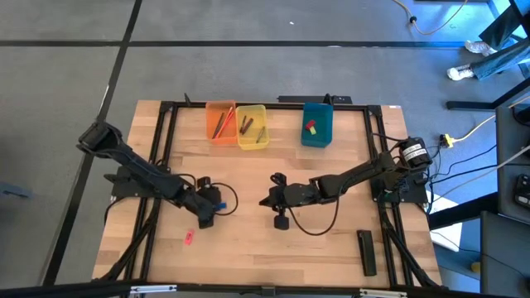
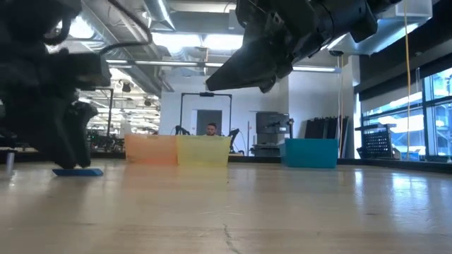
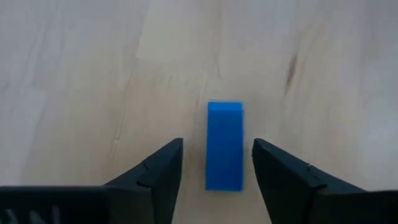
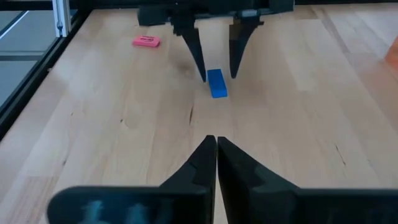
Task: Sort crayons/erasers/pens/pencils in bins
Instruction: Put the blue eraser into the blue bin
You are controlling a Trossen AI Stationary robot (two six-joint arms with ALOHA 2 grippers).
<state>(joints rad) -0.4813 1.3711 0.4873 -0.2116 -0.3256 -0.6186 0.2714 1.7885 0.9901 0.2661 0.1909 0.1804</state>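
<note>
Erasers are partly sorted: the teal-blue translucent plastic bin (image 1: 317,124) holds some, while the left tool (image 3: 217,163) stands open astride a small blue rectangular eraser (image 3: 224,145), a pink one (image 1: 189,237) waits on the wooden counter (image 1: 248,248), and the right tool (image 4: 216,149) hangs closed and empty.

Left end effector (image 3: 217,165) low over the table, fingers spread; right end effector (image 4: 216,149) raised, fingers together.

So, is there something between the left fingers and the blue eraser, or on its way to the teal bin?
Nothing visible. The left gripper is open, one finger on each side of the blue eraser, with bare wood in the gaps. The table toward the teal bin looks bare; the right gripper hangs shut beside that way.
</note>
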